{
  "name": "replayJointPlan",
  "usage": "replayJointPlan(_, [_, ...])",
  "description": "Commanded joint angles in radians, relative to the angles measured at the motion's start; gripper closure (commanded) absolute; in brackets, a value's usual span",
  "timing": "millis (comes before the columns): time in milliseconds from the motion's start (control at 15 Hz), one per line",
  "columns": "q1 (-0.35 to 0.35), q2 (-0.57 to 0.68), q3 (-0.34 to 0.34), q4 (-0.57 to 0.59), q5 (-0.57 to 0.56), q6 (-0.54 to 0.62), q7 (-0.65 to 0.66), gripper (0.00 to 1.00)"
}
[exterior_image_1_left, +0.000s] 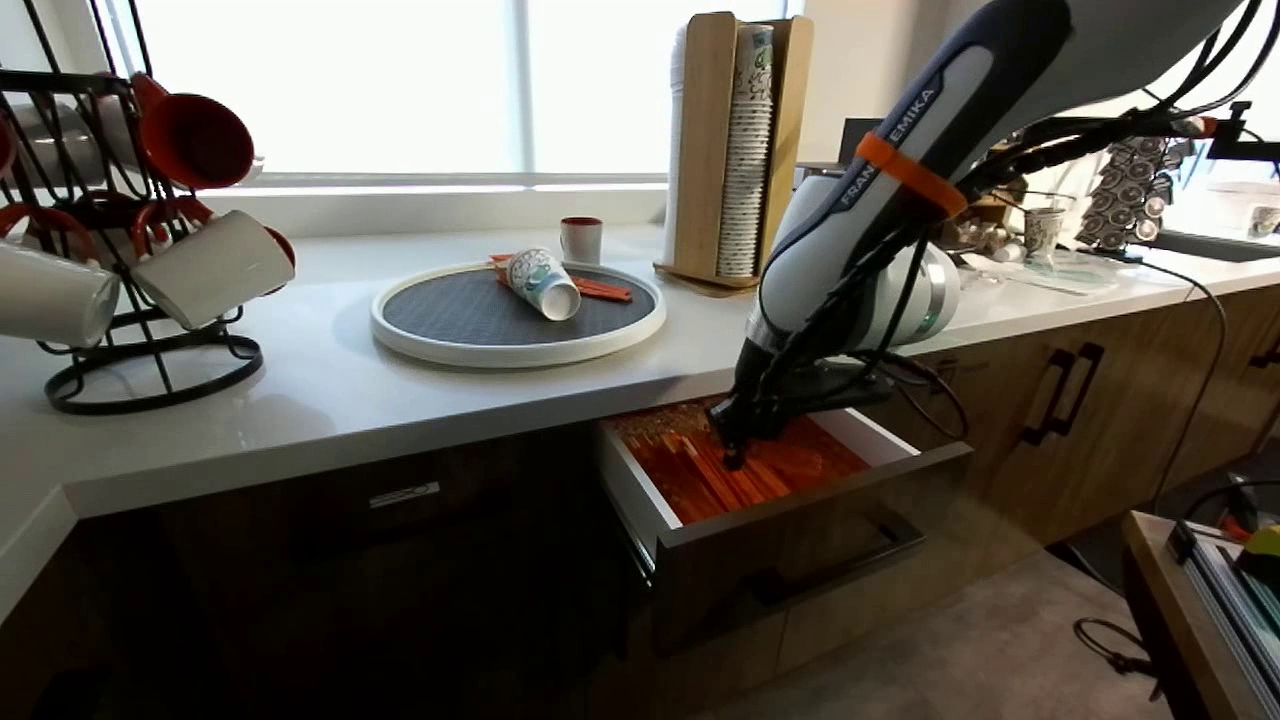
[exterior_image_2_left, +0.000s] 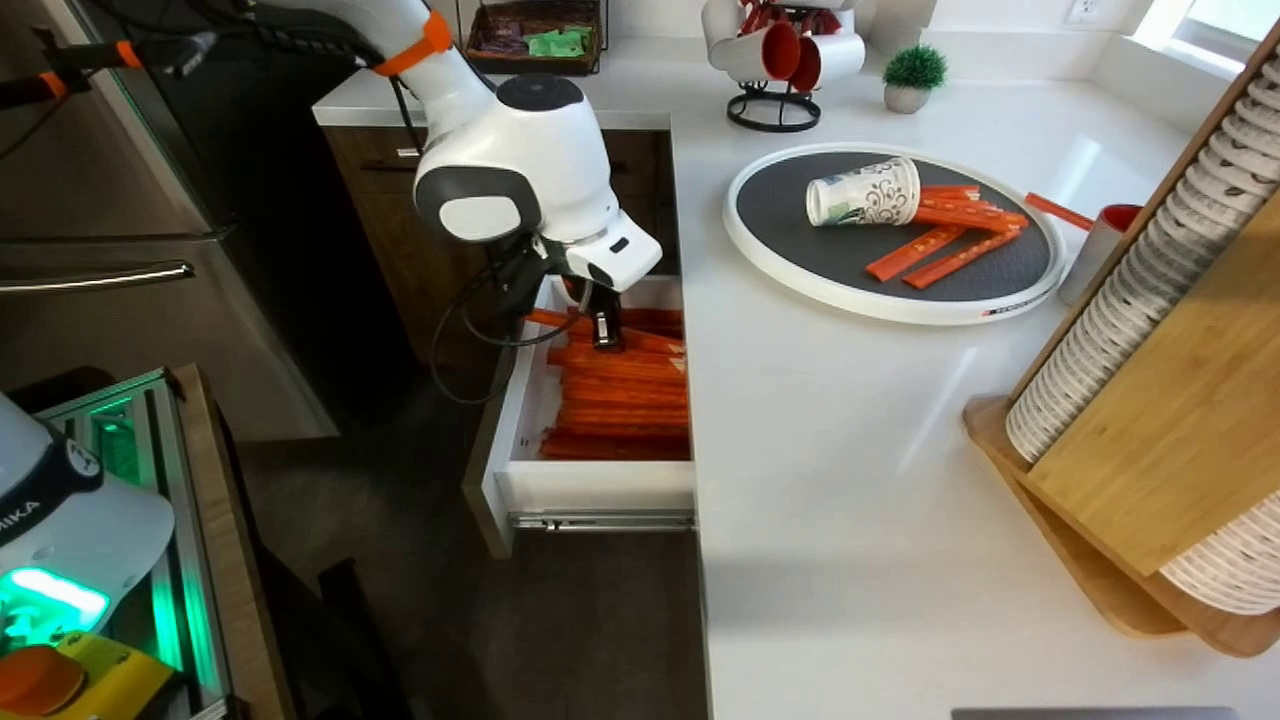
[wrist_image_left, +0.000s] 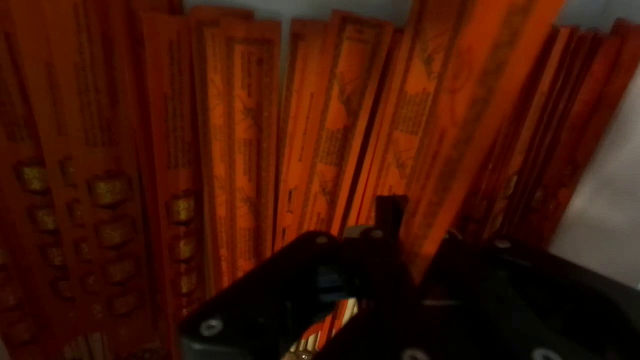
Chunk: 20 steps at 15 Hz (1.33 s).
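My gripper (exterior_image_1_left: 734, 455) is lowered into an open drawer (exterior_image_2_left: 603, 487) and also shows in an exterior view (exterior_image_2_left: 606, 333). The drawer holds rows of long, thin orange paper packets (exterior_image_2_left: 622, 412). In the wrist view, the dark gripper (wrist_image_left: 417, 235) has its fingers close together around one orange packet (wrist_image_left: 480, 110), which rises tilted from between them. The packet covers the right fingertip. Several more packets (wrist_image_left: 245, 125) lie side by side beyond and left of the fingers. The wrist picture is dark and blurred near the jaws.
A round grey tray with a white rim (exterior_image_1_left: 455, 348) stands on the counter above, bearing a tipped paper cup (exterior_image_2_left: 865, 192) and several orange packets (exterior_image_2_left: 945, 250). A wooden cup holder (exterior_image_1_left: 705, 150), a small mug (exterior_image_1_left: 581, 240) and a mug rack (exterior_image_1_left: 150, 345) stand nearby. The counter edge overhangs the drawer.
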Motion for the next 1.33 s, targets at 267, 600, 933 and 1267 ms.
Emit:
replayJointPlan(267, [-0.082, -0.184, 0.068, -0.060, -0.205, -0.309, 0.199, 0.99])
replayJointPlan(600, [-0.088, -0.343, 0.104, -0.125, -0.232, -0.447, 0.295, 0.99])
replayJointPlan(933, [-0.072, -0.555, 0.179, -0.288, -0.314, -0.352, 0.353, 0.99])
replayJointPlan(1267, [-0.118, -0.677, 0.254, -0.328, -0.459, -0.191, 0.395, 0.99])
